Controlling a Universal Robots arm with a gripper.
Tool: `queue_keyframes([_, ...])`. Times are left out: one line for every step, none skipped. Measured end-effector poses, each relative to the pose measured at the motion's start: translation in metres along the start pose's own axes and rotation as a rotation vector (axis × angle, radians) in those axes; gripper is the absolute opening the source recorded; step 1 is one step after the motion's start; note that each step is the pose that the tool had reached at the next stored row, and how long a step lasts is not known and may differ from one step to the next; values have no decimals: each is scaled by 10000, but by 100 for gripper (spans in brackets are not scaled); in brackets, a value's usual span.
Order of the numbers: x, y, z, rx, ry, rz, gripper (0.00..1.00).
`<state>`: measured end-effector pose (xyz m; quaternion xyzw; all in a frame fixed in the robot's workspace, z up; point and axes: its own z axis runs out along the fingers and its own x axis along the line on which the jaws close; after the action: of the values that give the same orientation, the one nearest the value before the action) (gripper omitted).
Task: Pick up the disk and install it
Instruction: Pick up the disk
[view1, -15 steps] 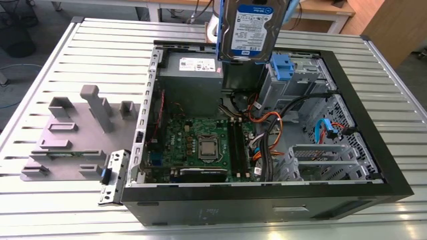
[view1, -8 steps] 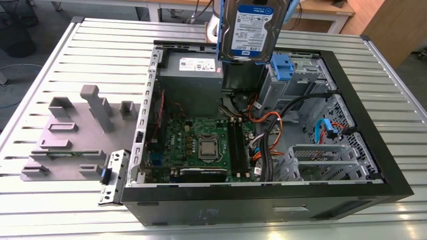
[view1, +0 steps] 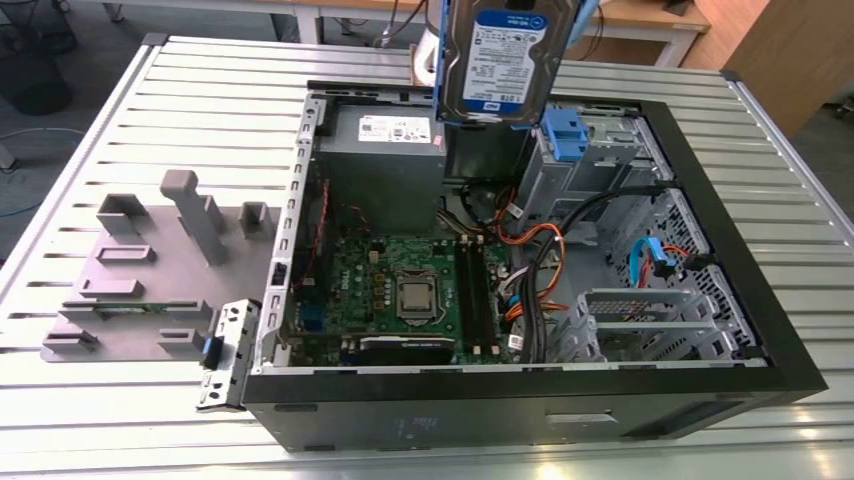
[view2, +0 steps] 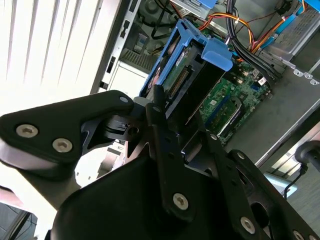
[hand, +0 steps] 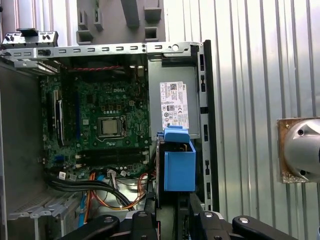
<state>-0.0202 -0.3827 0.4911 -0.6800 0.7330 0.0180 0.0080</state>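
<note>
The disk (view1: 505, 60) is a silver hard drive with a white-and-blue label, framed by blue rails. It hangs upright above the back of the open computer case (view1: 534, 410), over the gap between the power supply and the drive cage. In the second wrist view my gripper (view2: 150, 107) is shut on the disk (view2: 187, 75), its black fingers (view2: 159, 100) clamping the drive's end, with the blue end tab (view2: 217, 52) pointing down toward the case. The first wrist view looks along the disk (hand: 179, 167) from the gripper (hand: 172, 217), with the blue tab nearest the case interior.
Inside the case lie a green motherboard (view1: 400, 290), a grey power-supply box (view1: 387, 150), a blue-tabbed metal drive cage (view1: 574, 140) and orange and black cables (view1: 541, 250). A grey fixture block (view1: 134, 270) sits on the slatted table (view1: 160, 420) at the exterior view's left.
</note>
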Motion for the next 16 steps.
queue_keyframes([8, -1, -1, 0, 1, -1, 35])
queue_keyframes([18, -1, -1, 1, 0, 1, 35])
queue_keyframes([30, -2, -1, 1, -1, 1, 35])
queue_keyframes([43, -3, -2, 0, 0, 1, 35])
queue_keyframes([57, -4, -2, 1, 0, 1, 35])
queue_keyframes([73, -5, -2, 1, -1, 1, 35])
queue_keyframes([91, -6, -3, 1, -1, 1, 35])
queue_keyframes([110, -8, -4, 1, 0, 1, 35])
queue_keyframes([129, -9, -5, 1, 0, 2, 35])
queue_keyframes([148, -10, -6, 0, 1, 2, 35])
queue_keyframes([168, -12, -6, 1, 1, 2, 35])
queue_keyframes([188, -13, -7, 1, 1, 1, 35])
queue_keyframes([211, -15, -7, 1, 0, 1, 35])
queue_keyframes([233, -17, -8, 1, -1, 2, 35])
queue_keyframes([255, -18, -9, 1, 0, 1, 35])
queue_keyframes([279, -20, -11, 0, 2, 2, 35])
